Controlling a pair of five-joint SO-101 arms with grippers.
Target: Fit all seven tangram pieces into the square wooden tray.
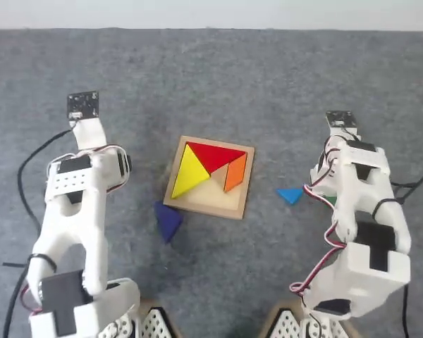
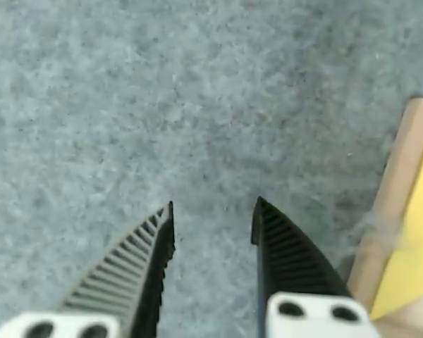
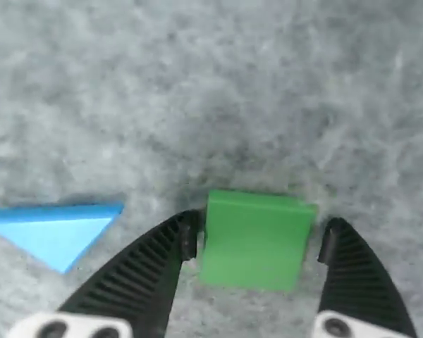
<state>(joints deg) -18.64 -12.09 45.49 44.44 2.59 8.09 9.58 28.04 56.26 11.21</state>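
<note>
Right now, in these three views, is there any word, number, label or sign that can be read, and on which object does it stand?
No text can be read.
The wooden tray, red piece, yellow piece, green piece: plain, no print.
The dark board at one arm's tip, second board at the other's: any marks too small to read.

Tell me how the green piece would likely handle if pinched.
The green piece looks like a thick, crisp-edged block, so probably rigid. Its straight opposite sides should suit a stable pinch. Lying flat, it likely won't roll.
</note>
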